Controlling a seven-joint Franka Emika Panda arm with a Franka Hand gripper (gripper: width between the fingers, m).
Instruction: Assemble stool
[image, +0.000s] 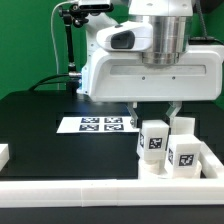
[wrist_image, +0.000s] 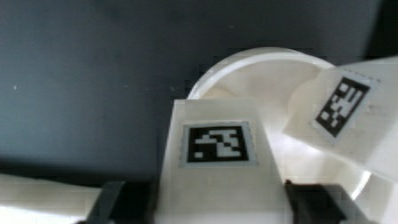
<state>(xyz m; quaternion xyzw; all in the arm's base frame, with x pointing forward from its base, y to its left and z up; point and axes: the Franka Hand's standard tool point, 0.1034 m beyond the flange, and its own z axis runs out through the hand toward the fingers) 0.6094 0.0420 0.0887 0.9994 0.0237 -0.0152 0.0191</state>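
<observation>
Here, the gripper (image: 153, 113) is clamped on an upright leg (image: 154, 141) directly beneath it. That leg stands on the round seat (image: 160, 172) beside two other legs (image: 184, 150), near the table's (image: 40, 135) front rail (image: 110, 195).

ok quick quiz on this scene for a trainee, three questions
1. True or false: the gripper is shut on a leg.
2. How many legs stand upright on the seat in the exterior view? A) none B) three C) four
3. Which flat white item with tags lies on the table toward the exterior view's left of the seat?

Key:
1. True; in the wrist view the fingers flank the tagged leg.
2. B; one leg under the gripper and two other legs beside it.
3. The marker board.
</observation>
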